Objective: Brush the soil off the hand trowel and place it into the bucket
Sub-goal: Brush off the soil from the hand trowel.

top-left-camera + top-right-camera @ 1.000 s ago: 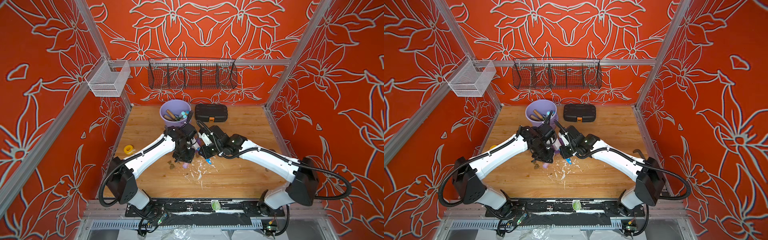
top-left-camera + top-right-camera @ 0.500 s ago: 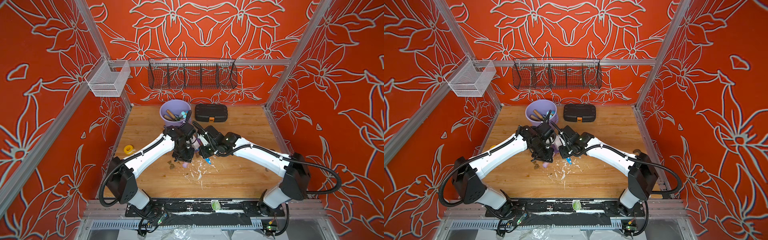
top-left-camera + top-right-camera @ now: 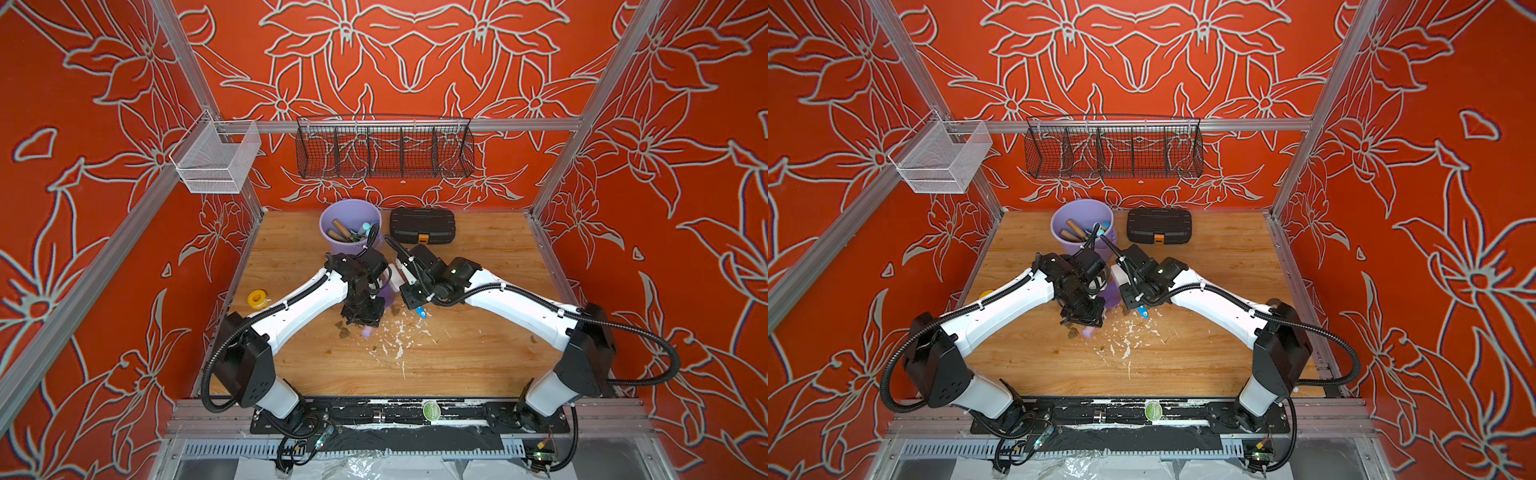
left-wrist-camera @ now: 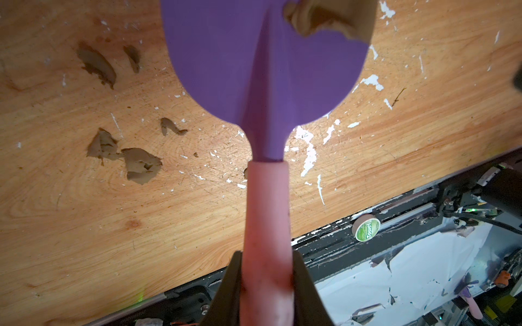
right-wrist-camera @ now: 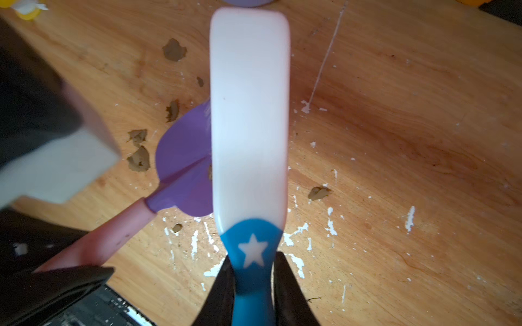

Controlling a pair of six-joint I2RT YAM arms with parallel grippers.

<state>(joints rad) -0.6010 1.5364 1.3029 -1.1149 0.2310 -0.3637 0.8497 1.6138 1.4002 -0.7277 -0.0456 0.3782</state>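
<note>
Orange floral walls (image 3: 415, 62) enclosed the wooden worktop (image 3: 478, 353). In both top views the bucket (image 3: 349, 210) (image 3: 1075, 210) stood at its rear edge. The left wrist view showed the left gripper (image 4: 265, 265) clamping the trowel (image 4: 262, 70) above soil (image 4: 141, 165). The right wrist view showed the right gripper (image 5: 252, 271) pinching the brush (image 5: 250, 113) near the trowel.

Both top views show you the whole worktop (image 3: 478, 365) from high above; the wrist views look closely ahead of the left tool (image 4: 267, 290) and the right tool (image 5: 252, 290).
</note>
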